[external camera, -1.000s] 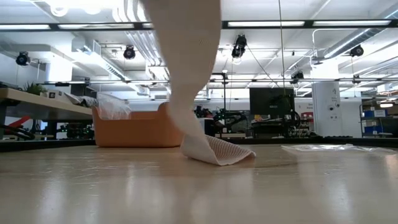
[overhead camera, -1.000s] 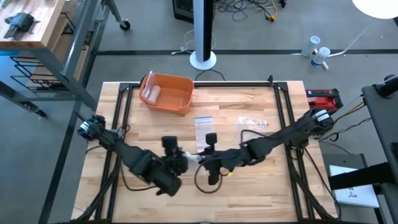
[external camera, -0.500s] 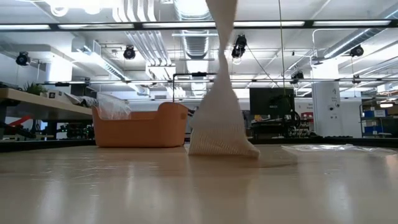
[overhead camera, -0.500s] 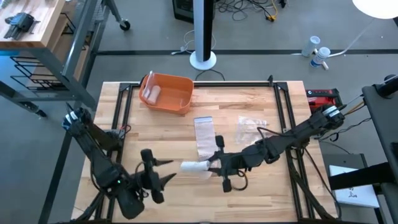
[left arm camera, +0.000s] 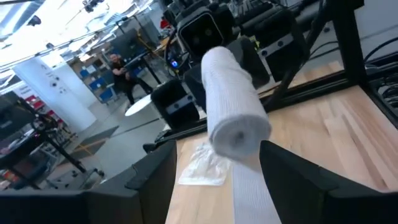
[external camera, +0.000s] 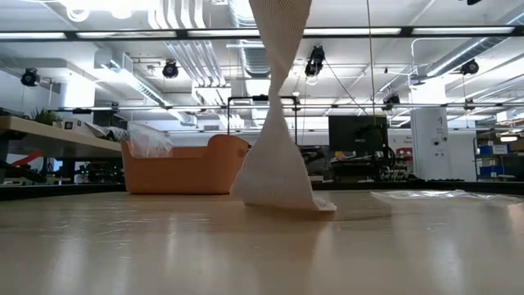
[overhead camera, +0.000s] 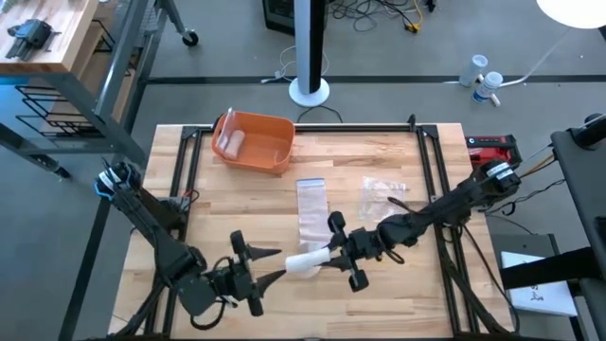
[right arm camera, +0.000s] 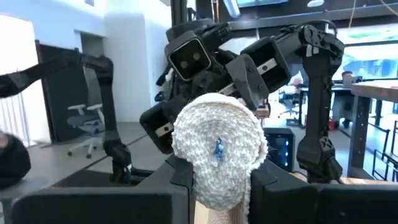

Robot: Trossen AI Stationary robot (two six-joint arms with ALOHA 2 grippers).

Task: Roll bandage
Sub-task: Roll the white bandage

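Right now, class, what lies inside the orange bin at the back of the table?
The orange bin holds one crumpled clear plastic wrapper, lying against its left wall, and a pale rolled piece beside it. The rest of its floor looks bare from above. In the low view its front wall hides the bottom.

Surface: wooden table (overhead camera: pixel 237 189), pale planks with a black frame.
Landmark: orange bin (overhead camera: pixel 254 142), at the far left of the table.
Bandage strip (overhead camera: pixel 311 206): flat, right of the bin, nearer the middle.
Clear plastic wrapper (overhead camera: pixel 383 194): right of the strip.
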